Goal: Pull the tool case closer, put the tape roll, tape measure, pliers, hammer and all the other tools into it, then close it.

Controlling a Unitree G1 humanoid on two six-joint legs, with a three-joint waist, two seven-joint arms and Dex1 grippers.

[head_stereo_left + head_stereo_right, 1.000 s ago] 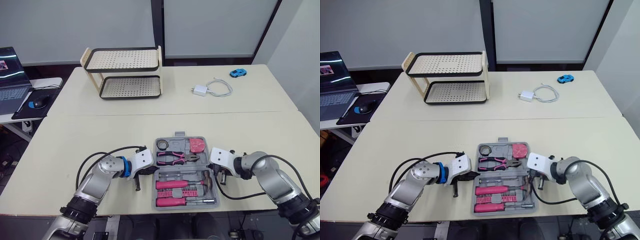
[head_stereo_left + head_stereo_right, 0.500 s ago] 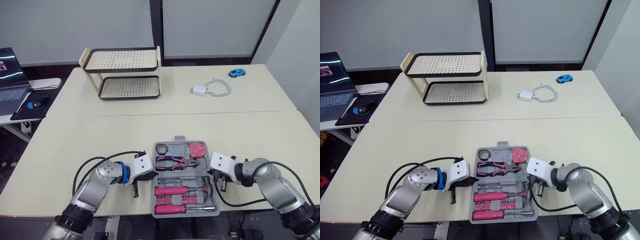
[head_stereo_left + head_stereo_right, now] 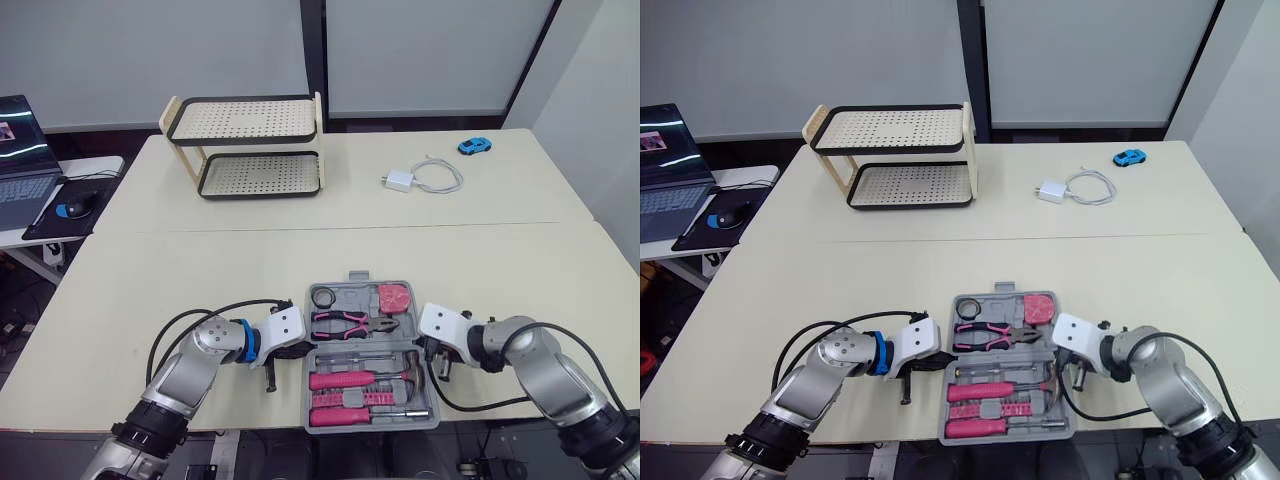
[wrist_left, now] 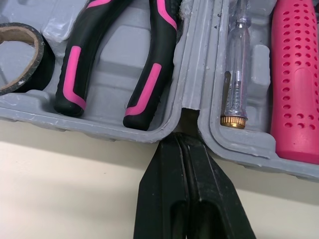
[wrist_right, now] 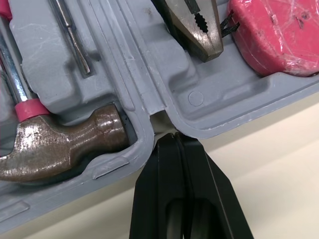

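While the left gripper (image 4: 183,143) and right gripper (image 5: 172,140), jaws together, touch the case (image 3: 352,295) at its hinge ends, lower centre, I'd slide the whole case evenly.

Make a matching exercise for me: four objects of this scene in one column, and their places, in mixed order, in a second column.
1. black ring-shaped tape roll
2. pink plastic tape measure
3. hammer with brown steel head
4. small blue toy car

A. far cream table, near its right edge
B. grey plastic tool case, far half, left corner
C. case, near half, right end
D. case, far half, right corner

Pairs: 1-B; 2-D; 3-C; 4-A
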